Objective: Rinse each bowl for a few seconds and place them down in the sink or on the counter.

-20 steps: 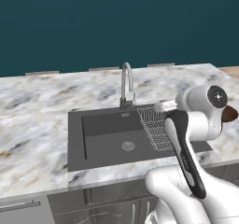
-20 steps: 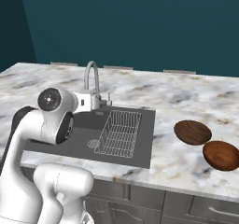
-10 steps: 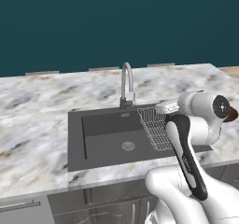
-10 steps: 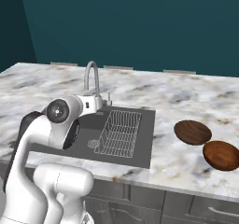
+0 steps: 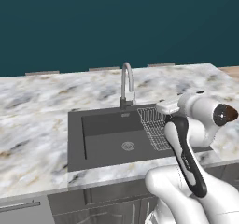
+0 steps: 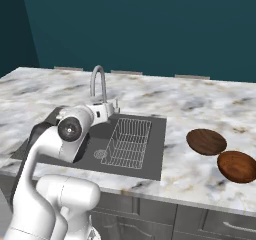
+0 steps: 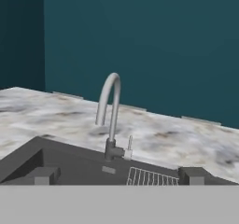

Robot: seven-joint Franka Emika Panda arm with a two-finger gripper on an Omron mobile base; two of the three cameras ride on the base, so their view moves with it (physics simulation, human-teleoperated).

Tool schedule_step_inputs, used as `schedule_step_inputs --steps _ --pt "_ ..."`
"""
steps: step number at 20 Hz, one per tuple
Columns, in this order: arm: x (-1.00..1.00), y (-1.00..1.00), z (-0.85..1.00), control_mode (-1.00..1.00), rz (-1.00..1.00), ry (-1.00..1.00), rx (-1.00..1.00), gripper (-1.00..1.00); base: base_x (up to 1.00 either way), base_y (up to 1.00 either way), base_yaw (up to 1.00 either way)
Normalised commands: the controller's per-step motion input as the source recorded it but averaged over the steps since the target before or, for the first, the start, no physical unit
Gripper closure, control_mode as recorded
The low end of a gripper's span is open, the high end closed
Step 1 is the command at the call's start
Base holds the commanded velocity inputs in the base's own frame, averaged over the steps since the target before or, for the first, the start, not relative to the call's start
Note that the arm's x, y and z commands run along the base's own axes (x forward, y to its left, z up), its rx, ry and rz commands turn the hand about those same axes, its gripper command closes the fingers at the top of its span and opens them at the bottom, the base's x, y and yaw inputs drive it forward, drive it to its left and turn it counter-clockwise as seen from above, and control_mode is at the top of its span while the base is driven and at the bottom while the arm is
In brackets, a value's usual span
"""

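Two reddish-brown bowls lie on the counter [image 6: 200,104] right of the sink [image 6: 150,149]: one nearer the basin [image 6: 206,141], the other [image 6: 237,166] toward the front edge. My gripper [image 7: 116,176] is open over the sink, far left of both bowls, and points at the curved silver faucet [image 7: 109,111]. Its dark fingertips [image 7: 42,175] stand wide apart with nothing between them. In the right base view the gripper [image 6: 114,106] hovers just in front of the faucet [image 6: 99,84].
A wire rack [image 5: 156,127] fills the right part of the dark basin, with the round drain [image 5: 128,146] beside it. A small handle [image 7: 129,146] stands at the faucet's base. The dark teal wall [image 5: 116,27] rises behind the counter.
My elbow has dropped and swung a little to the right while the hand stays by the faucet. Both bowls lie where they were.
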Motion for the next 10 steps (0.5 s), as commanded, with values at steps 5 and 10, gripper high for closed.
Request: schedule_step_inputs --steps 5,10 --pt "0.14 -0.02 -0.05 -1.0 0.02 -0.13 0.0 -1.0 0.0 0.0 0.0" --pt "0.21 0.0 -0.1 -1.0 0.03 -0.07 0.01 -1.0 0.0 0.0 0.0"
